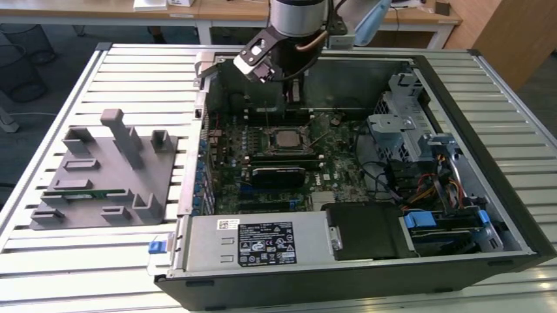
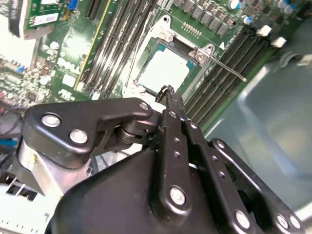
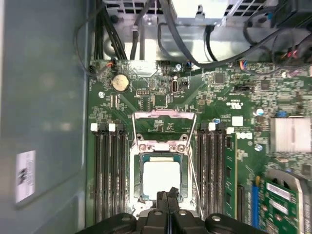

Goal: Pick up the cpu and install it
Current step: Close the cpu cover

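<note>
gripper (image 3: 168, 195) fingers pressed together, pinching nothing, tips just over one edge of the cpu (image 3: 158, 178); cpu lies flat in the open socket (image 3: 163, 146) on the motherboard (image 3: 146, 97), inside the pc case (image 1: 348, 280) on the table (image 1: 130, 65); seating looks like the step in hand; done well means chip level, square to the frame, no sideways shove, clear of the thin lever (image 2: 229, 68); cpu: small square, dull silver top, pale rim
</note>
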`<state>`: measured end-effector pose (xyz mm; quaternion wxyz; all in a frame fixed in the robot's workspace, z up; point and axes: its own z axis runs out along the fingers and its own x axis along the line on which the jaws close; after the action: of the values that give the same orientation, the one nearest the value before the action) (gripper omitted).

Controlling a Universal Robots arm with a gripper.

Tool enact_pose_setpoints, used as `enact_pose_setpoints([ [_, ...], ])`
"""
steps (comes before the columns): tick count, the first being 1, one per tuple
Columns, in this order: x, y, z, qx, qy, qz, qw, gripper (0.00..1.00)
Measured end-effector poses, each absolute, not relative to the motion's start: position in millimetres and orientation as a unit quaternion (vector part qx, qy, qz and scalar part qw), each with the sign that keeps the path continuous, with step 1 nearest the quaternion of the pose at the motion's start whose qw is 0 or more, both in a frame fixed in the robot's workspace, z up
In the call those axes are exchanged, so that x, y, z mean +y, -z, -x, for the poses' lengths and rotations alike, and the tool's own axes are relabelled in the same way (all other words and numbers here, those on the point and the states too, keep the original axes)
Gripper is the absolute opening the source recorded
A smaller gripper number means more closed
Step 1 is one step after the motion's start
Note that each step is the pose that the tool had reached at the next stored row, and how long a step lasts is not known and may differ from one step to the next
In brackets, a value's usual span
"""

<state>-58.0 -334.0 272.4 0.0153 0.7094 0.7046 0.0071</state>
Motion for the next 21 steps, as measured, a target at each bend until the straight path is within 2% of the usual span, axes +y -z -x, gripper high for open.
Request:
enact_pose_setpoints([
  [9,-342,-278,57,0.702,-0.007,-0.712,0.015,0.11],
  [21,-340,-274,9,0.702,-0.006,-0.712,0.015,0.11],
])
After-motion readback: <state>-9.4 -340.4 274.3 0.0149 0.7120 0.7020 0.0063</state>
